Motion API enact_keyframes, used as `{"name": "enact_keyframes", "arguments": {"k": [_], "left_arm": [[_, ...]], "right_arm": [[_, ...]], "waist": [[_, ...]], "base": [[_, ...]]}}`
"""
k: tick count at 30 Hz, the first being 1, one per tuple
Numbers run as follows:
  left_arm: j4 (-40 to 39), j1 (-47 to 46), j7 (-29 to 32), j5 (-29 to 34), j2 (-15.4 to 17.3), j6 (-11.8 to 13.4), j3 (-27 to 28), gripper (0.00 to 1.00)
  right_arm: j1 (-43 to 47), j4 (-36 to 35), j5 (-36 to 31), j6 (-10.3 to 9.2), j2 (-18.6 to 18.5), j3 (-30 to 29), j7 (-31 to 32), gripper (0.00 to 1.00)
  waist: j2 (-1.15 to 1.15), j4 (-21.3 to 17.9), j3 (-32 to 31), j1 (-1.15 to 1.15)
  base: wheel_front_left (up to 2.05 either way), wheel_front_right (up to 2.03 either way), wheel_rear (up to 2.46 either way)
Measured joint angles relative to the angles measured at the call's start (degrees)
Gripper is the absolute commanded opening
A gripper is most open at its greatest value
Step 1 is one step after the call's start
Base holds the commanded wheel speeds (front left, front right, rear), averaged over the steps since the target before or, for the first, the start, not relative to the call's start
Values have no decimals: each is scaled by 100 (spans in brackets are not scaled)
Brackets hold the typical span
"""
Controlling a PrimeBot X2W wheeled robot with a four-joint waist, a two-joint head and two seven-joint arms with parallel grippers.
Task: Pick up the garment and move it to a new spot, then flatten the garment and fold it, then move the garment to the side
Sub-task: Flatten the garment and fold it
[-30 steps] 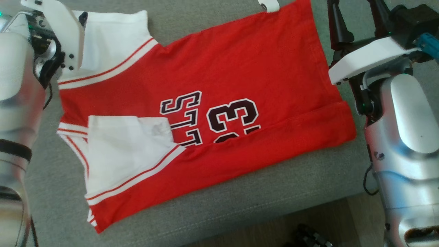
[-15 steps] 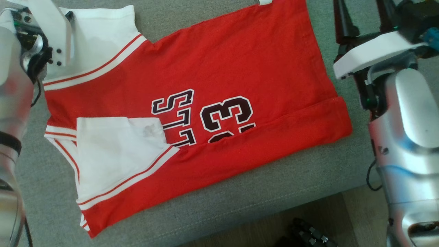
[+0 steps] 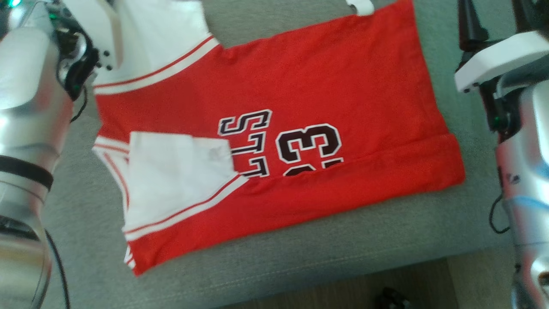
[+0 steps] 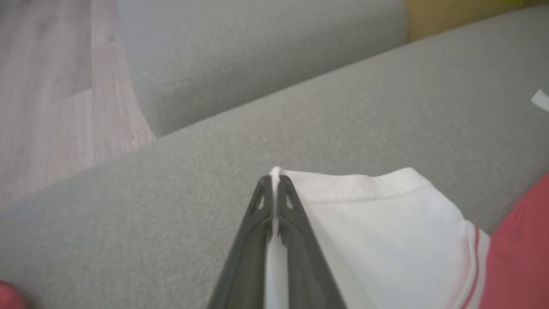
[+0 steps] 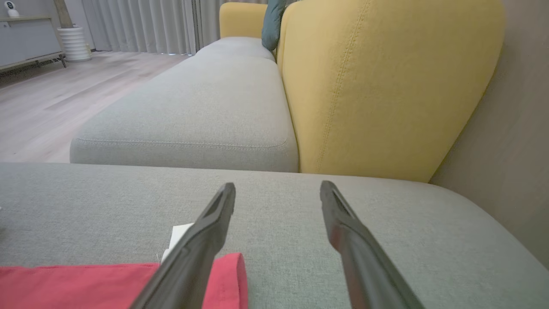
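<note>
The red jersey (image 3: pixel 300 107) lies spread across the grey sofa cushion (image 3: pixel 300 257), chest side up. Its top edge and far sleeve run out of the head view. The left gripper (image 4: pixel 274 178) is clamped right down: both dark fingers are pressed together on the hem corner of that white far sleeve (image 4: pixel 377 223), with a sliver of cloth showing between them. From above, those fingers are out of view, past the picture's top edge.

The near sleeve (image 3: pixel 180 176) is folded in over the chest and covers the start of the dark lettering (image 3: pixel 248 143). A turned-up band of red hem (image 3: pixel 343 180) cuts off the lower half of the number. A small white tag (image 3: pixel 360 6) pokes out at the far edge, mostly cropped.

The right gripper (image 5: pixel 279 189) stands wide open with nothing between its fingers, beside the jersey's red corner. I can't tell whether it is touching the cushion. Behind it rises a yellow backrest (image 5: pixel 386 86).
</note>
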Motion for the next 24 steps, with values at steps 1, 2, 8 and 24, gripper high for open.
{"name": "enact_keyframes", "arguments": {"k": [1,2,8,24], "left_arm": [[-47,1,-149,-2,-32,0,0,0],[-90,1,-297,-32,-59,0,3,0],[-568,109,-938,-112,-267,0,-23,0],[-1709,487,-816,-167,-308,125,-247,0]], "right_arm": [[-31,74,33,0,-63,4,40,100],[-75,154,94,0,-112,12,86,100],[-217,757,567,0,-517,371,454,100],[-866,2183,1463,0,-1122,1380,1217,100]], "waist": [[0,61,-32,0],[0,119,-64,0],[0,547,-282,0],[0,1008,-189,0]], "base": [[0,0,0],[0,0,0],[0,0,0],[0,0,0]]}}
